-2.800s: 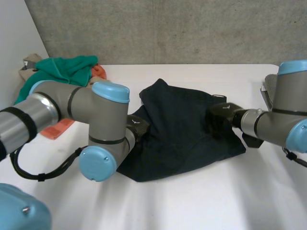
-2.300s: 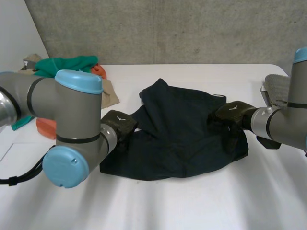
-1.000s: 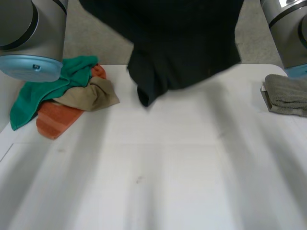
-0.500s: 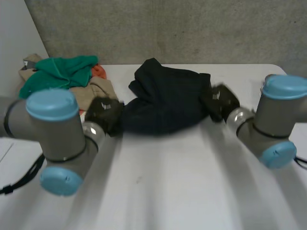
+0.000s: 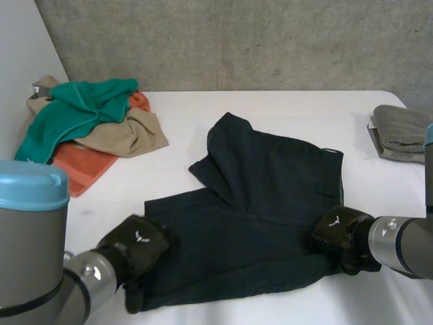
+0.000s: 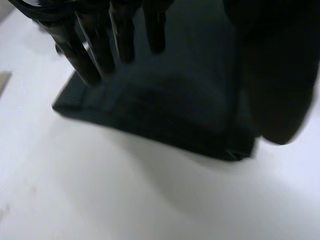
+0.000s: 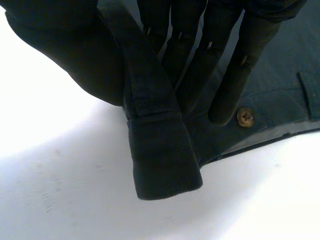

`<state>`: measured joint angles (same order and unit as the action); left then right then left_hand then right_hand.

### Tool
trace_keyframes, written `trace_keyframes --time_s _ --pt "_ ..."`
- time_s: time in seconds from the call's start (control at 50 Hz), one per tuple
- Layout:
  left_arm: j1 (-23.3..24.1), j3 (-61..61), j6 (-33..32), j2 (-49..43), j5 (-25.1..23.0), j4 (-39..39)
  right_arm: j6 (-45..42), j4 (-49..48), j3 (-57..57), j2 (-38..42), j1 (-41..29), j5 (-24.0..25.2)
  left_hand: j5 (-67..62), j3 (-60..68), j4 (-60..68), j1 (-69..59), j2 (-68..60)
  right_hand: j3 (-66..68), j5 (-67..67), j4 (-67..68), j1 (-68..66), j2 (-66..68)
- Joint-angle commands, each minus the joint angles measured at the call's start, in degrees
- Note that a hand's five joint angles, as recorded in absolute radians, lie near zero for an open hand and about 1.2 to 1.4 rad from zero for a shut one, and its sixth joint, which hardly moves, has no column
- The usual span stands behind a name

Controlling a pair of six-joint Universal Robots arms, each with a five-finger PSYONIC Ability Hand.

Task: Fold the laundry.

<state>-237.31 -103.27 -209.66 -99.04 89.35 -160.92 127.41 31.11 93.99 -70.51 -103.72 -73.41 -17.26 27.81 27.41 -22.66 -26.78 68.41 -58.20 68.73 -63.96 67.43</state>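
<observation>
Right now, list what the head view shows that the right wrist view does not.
Head view: the left hand on a near corner of the dark shorts, a pile of green, tan and orange cloths, a folded grey towel. Right wrist view: a brass button, and the waistband end pinched between the right hand's thumb and fingers. Both: the shorts, the right hand, the white table.

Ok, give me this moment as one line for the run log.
shorts: spread on table | right hand: pinching waistband | left hand: at leg hem, grip unclear
</observation>
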Motion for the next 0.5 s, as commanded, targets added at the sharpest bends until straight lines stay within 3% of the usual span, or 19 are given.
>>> trace_keyframes --time_s 0.02,0.08,0.14,0.24,0.3,0.5 --pt "0.2 8.9 -0.6 -5.4 -3.6 -8.1 5.3 -5.4 -1.7 3.1 0.0 1.3 17.3 -17.8 -17.4 12.7 16.8 11.6 -11.8 11.3 -16.0 12.6" --pt "-0.9 15.2 0.2 -10.0 -5.6 -11.2 6.5 -6.5 -1.7 3.4 -0.1 1.9 16.2 -16.8 -16.4 11.7 15.8 11.6 -11.8 11.3 -16.0 12.6" --pt "-1.7 21.2 1.1 -14.8 -8.0 -12.1 7.2 -7.4 -1.6 3.4 -0.4 2.2 7.5 -8.0 -7.6 2.9 7.0 11.6 -11.8 11.3 -16.0 12.6" --pt "-3.9 37.8 5.0 -27.6 -13.7 -8.7 9.3 -9.7 -1.3 3.4 -1.2 2.0 -20.0 19.5 19.9 -24.6 -20.5 11.6 -11.8 11.3 -16.0 12.6" --pt "-4.7 46.4 6.2 -34.2 -15.8 -6.3 10.3 -10.8 -1.1 3.4 -1.3 2.0 -30.2 29.6 30.0 -34.8 -30.7 11.6 -11.8 11.3 -16.0 12.6" --pt "-6.1 63.6 1.5 -48.6 -19.3 -5.9 12.0 -13.4 -0.4 3.8 -2.0 1.9 -17.8 17.2 17.6 -22.4 -18.3 11.6 -11.8 11.3 -16.0 12.6"
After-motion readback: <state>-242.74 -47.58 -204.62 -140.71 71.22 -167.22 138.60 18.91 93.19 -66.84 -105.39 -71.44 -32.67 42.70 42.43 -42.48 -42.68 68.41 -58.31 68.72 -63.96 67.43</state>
